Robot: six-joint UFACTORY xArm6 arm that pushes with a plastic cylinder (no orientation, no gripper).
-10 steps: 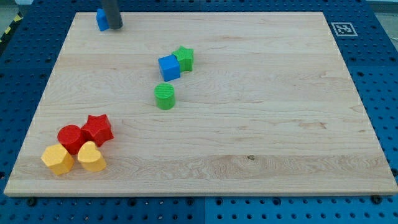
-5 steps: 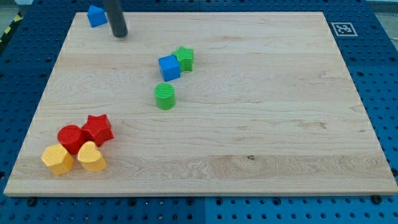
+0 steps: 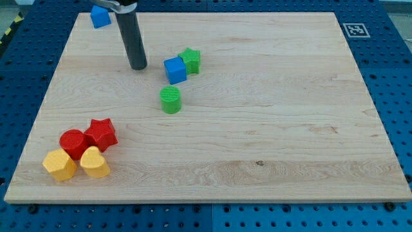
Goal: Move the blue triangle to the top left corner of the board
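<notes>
Blue triangle (image 3: 99, 16) at board (image 3: 270, 129) top-left corner.

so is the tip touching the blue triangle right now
Apart. The camera view shows bare board between my tip and the blue triangle, which sits in the board's top left corner.

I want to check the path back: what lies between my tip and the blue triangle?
Nothing. In the camera view only bare wood runs from my tip up to the blue triangle at the board's top left.
</notes>
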